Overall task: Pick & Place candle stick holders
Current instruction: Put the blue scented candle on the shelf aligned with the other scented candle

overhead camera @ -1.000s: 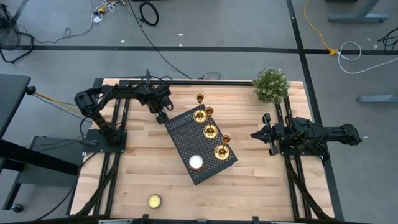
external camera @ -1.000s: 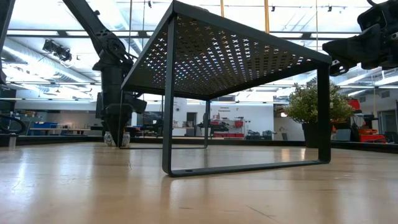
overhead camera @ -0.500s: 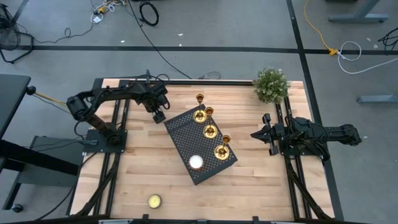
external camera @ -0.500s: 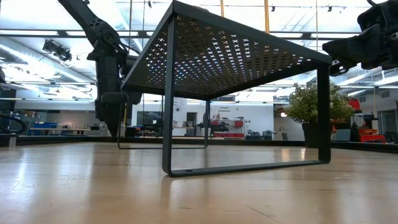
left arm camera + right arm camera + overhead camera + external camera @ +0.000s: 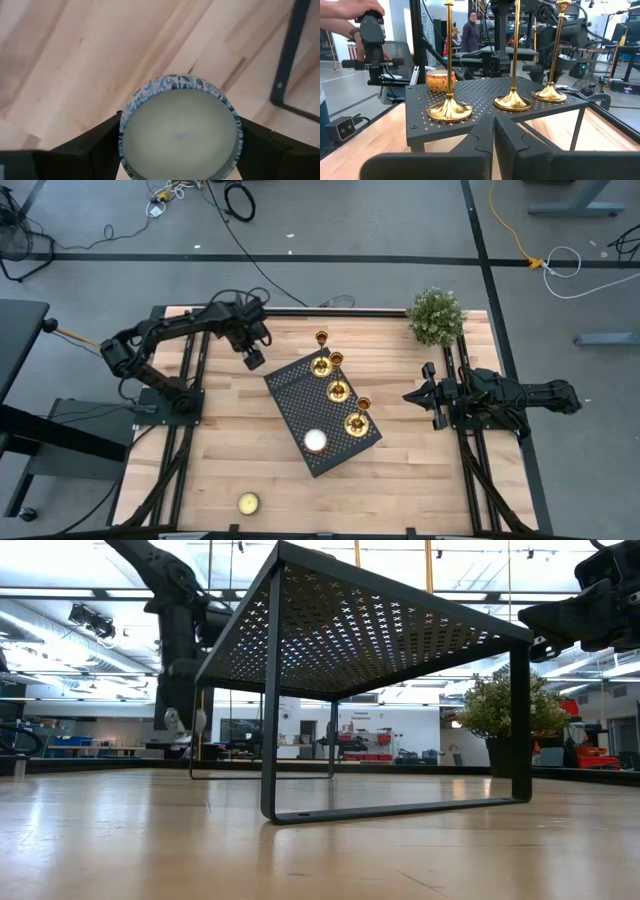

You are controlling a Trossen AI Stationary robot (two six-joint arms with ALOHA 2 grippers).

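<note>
**Tall brass holders, top-heavy on the rack**

High view: three holders (image 5: 338, 390) stand on the rack (image 5: 290, 395); left gripper (image 5: 252, 358) hovers beside it.

Left wrist view: fingers grasp a candle (image 5: 180, 132).

Right wrist view: right gripper (image 5: 493, 131) clenched, empty. The holders look rigid, slick and tippy; grasp the stem low.

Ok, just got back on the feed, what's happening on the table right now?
The left gripper is lifted above the table near the rack's far-left corner, its jaws around a patterned tealight tin. Three brass holders stand in a row along the rack's right edge, with a white candle at its near end. A yellow candle lies on the table's near edge. The right gripper waits shut beside the rack.
</note>
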